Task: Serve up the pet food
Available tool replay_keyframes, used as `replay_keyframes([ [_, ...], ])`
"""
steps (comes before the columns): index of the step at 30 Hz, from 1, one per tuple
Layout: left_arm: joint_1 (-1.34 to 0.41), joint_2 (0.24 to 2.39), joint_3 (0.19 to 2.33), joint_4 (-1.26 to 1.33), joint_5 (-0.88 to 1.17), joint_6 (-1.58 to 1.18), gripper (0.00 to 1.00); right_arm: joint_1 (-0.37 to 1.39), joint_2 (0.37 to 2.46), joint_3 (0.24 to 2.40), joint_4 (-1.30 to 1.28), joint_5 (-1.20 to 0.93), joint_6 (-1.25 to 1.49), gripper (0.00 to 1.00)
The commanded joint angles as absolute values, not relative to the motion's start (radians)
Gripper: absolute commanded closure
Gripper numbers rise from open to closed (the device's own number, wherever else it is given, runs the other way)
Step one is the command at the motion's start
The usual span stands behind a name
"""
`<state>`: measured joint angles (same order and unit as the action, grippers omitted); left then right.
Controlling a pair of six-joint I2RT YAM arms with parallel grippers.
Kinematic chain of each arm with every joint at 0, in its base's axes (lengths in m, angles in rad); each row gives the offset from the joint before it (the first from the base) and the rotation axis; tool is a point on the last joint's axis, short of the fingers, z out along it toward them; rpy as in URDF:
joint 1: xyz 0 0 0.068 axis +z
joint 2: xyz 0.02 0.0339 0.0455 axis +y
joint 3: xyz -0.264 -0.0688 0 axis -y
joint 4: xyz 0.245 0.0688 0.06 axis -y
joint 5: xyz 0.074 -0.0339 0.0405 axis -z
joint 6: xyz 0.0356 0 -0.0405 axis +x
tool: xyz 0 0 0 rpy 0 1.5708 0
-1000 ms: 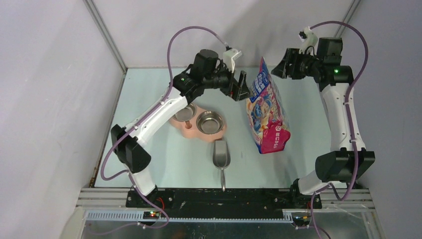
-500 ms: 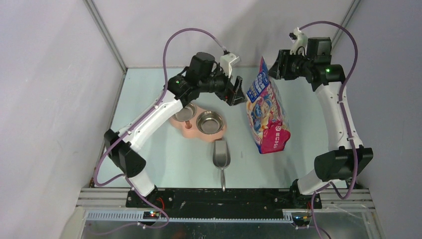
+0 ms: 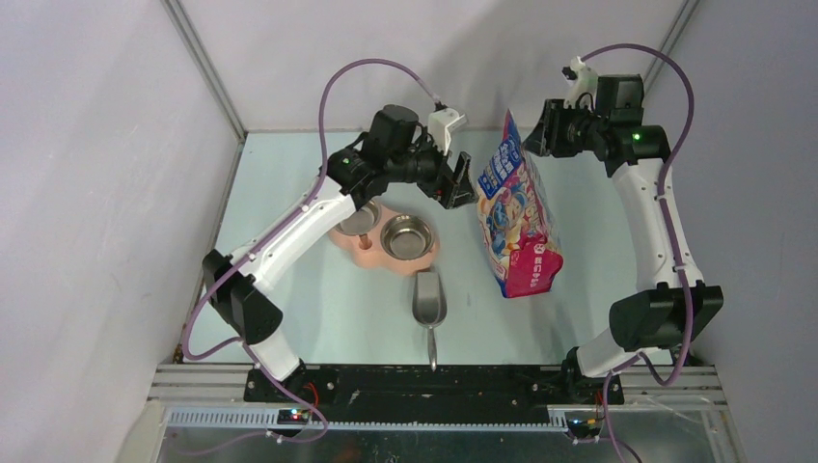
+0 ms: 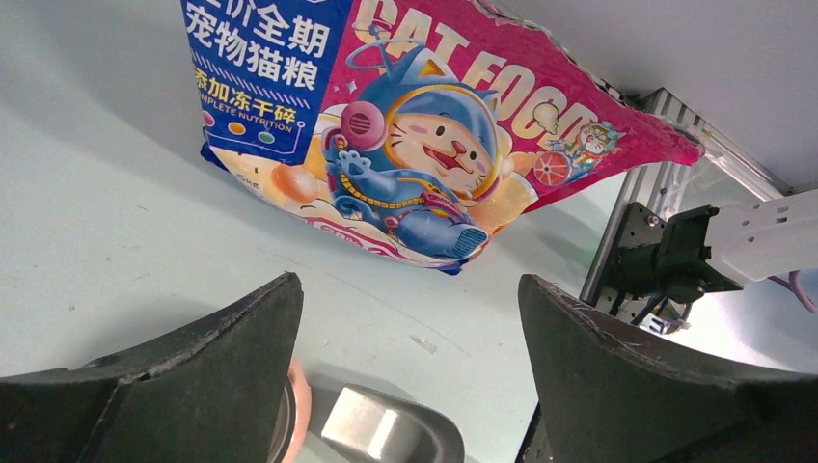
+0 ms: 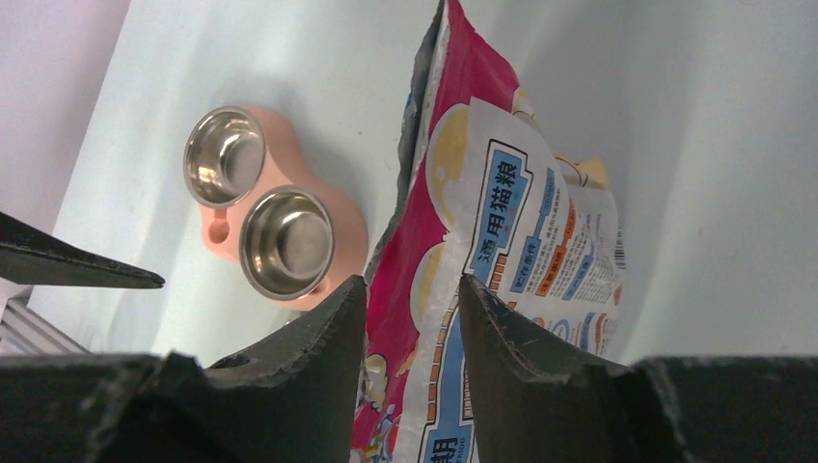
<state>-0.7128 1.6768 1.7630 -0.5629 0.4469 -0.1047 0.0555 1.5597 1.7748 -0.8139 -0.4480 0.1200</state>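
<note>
Pellets of the pet food are nowhere in sight; they presumably lie loose inside the cat-food bag [image 3: 519, 217], which stands tilted just right of the pink twin-bowl feeder [image 3: 362, 253]. They should be light, hard and free-flowing, shifting inside a soft, crinkly pouch, so the flattened top edge looks the safest hold. The right gripper [image 5: 413, 289] reaches in sideways, jaws partly apart astride that edge, with no firm pinch evident. The left gripper [image 4: 410, 289], wide open and empty, hovers beside the bag's printed face.

White-shelled links on the left arm [image 3: 299, 227] and right arm [image 3: 656, 222], black joint housings [image 3: 256, 304], looping purple cables [image 3: 371, 62], green indicator lights [image 3: 636, 136], black wedge-shaped gripper fingers [image 4: 193, 386].
</note>
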Motion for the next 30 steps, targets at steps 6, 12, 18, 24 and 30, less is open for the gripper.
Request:
replay_keyframes([
  [6, -0.727, 1.631, 1.760, -0.550, 0.421, -0.068, 0.11, 0.042, 1.536, 1.759, -0.833, -0.522, 0.098, 0.57],
  [12, -0.729, 1.620, 1.750, -0.556, 0.410, -0.061, 0.11, 0.052, 1.528, 1.748, -0.854, -0.510, 0.069, 0.57],
  [18, -0.732, 1.610, 1.736, -0.556, 0.398, -0.056, 0.11, 0.065, 1.517, 1.740, -0.864, -0.449, 0.039, 0.57],
  [24, -0.736, 1.604, 1.732, -0.560, 0.393, -0.050, 0.10, 0.067, 1.503, 1.752, -0.871, -0.465, 0.030, 0.58],
  [30, -0.738, 1.602, 1.730, -0.560, 0.390, -0.049, 0.10, 0.088, 1.498, 1.764, -0.848, -0.490, 0.052, 0.56],
])
